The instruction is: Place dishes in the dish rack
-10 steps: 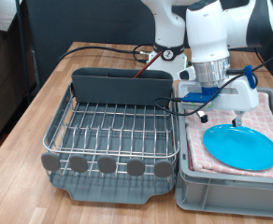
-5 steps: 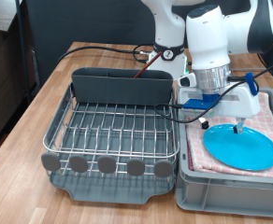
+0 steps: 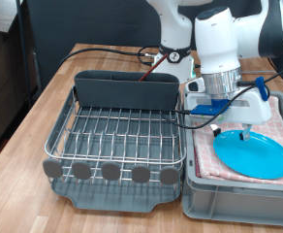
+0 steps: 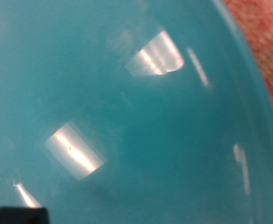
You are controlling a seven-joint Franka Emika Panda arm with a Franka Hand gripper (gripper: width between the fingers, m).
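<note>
my gripper (image 3: 244, 135) sits right on the one blue plate (image 3: 253, 155), fingers spread wide, the plate lying flat on the pink checked cloth (image 3: 282, 121) inside the grey crate (image 3: 219, 199), while the single dish rack (image 3: 112, 141) stands just beside, its wires bare.

The blue plate (image 3: 250, 152) is looking like glossy, smooth plastic; in the wrist view its surface (image 4: 127, 112) is throwing back bright window-shaped glints. The pink checked cloth (image 3: 282, 121) under it is showing a soft, matt weave. The dish rack (image 3: 117, 136) is gleaming as silver metal wire, sitting on a matt dark grey plastic tray (image 3: 103, 199). The grey crate (image 3: 234, 199) is looking like dull plastic. The table (image 3: 40, 107) is showing a smooth wood grain with a slight sheen.
</note>
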